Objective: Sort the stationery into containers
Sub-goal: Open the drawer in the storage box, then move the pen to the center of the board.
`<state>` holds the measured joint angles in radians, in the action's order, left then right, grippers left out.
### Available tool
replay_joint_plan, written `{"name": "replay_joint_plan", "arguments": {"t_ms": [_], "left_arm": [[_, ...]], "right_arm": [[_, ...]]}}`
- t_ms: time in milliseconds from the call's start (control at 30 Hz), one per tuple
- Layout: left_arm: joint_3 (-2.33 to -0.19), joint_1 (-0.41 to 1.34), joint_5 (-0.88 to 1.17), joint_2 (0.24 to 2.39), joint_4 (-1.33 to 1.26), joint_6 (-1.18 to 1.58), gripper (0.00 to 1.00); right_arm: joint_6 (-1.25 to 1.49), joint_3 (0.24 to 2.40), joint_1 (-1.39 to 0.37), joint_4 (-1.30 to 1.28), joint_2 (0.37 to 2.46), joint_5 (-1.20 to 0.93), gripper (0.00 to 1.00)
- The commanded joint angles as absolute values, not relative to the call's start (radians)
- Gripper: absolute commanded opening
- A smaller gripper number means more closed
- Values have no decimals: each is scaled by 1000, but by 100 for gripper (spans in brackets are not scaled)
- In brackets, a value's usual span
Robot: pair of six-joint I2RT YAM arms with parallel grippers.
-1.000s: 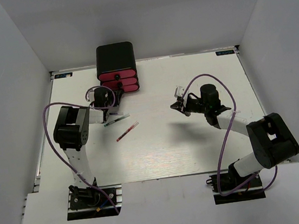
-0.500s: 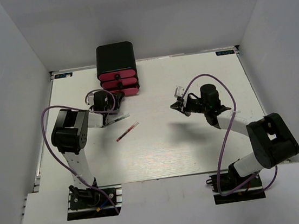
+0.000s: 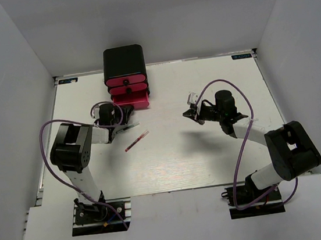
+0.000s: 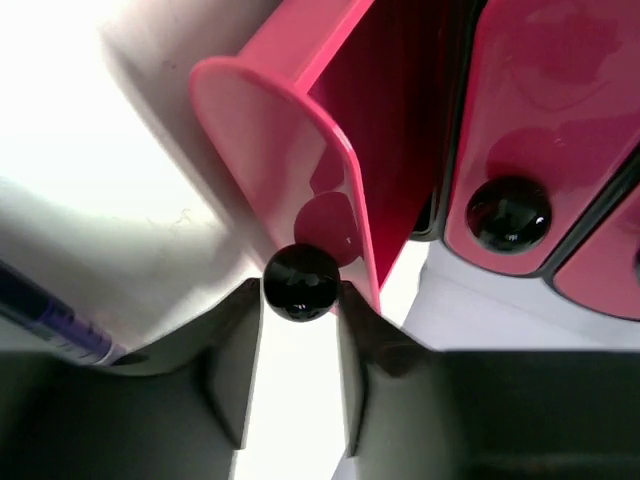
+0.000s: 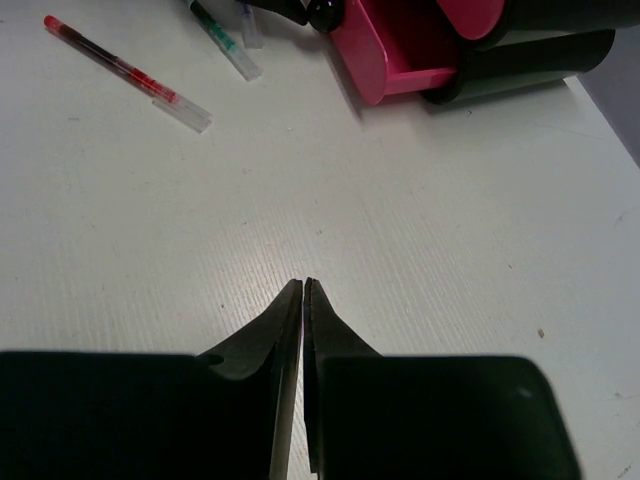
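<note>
Knob (image 4: 301, 283) of bottom pink drawer (image 4: 300, 150), near table (image 3: 211, 149) far edge, pinched in my left pincer (image 4: 298, 300): small, probably slick, light pull; right pincer (image 5: 303, 290) closed, empty.

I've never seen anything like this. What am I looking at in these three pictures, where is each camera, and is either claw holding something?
This is a robot with two arms, a left arm and a right arm, bolted at the near edge of a white table. The wide picture comes from a fixed camera above and behind them. The other two come from small cameras on each wrist, looking past that arm's own two fingers.

At the far side stands a black rounded box with three pink drawers. The left gripper pinches the black round knob of the bottom pink drawer, which stands pulled out. The right gripper is shut, holds nothing and hangs over the table. A thin red pen and a thin green pen lie loose near the open drawer.
</note>
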<state>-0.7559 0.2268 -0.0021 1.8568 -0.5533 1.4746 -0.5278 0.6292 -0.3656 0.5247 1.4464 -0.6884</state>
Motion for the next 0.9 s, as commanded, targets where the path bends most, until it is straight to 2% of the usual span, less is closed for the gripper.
{"name": "replay_joint_plan", "arguments": {"t_ms": [0, 33, 167, 333, 433, 567, 667, 700, 767, 833, 867], "left_arm": [[-745, 230, 26, 1812, -497, 1451, 49], [-756, 230, 37, 1803, -468, 1441, 55], [-765, 230, 46, 1763, -399, 1416, 63], [-775, 230, 46, 1671, -301, 1364, 65], [-775, 230, 55, 1602, -230, 1324, 65], [-775, 230, 64, 1493, -77, 1231, 64], [-775, 230, 52, 1424, 85, 1105, 54], [-775, 230, 37, 1383, 131, 1074, 43], [-741, 221, 15, 1342, 248, 1023, 30], [-685, 210, 2, 1274, 296, 1014, 18], [-666, 210, 2, 1247, 316, 1014, 18]], "right_arm": [[-540, 637, -362, 542, 1440, -718, 10], [-551, 635, -365, 537, 1440, -721, 14], [-583, 637, -365, 505, 1436, -747, 21], [-705, 646, -371, 399, 1443, -865, 28], [-840, 673, -387, 295, 1460, -940, 28], [-1151, 770, -414, 64, 1523, -1023, 25], [-1311, 885, -457, -134, 1614, -1049, 21], [-1372, 952, -491, -171, 1690, -1052, 19], [-1437, 1023, -527, -285, 1744, -1055, 19], [-1560, 1188, -579, -409, 1866, -1051, 23], [-1586, 1275, -590, -492, 1897, -1043, 26]]}}
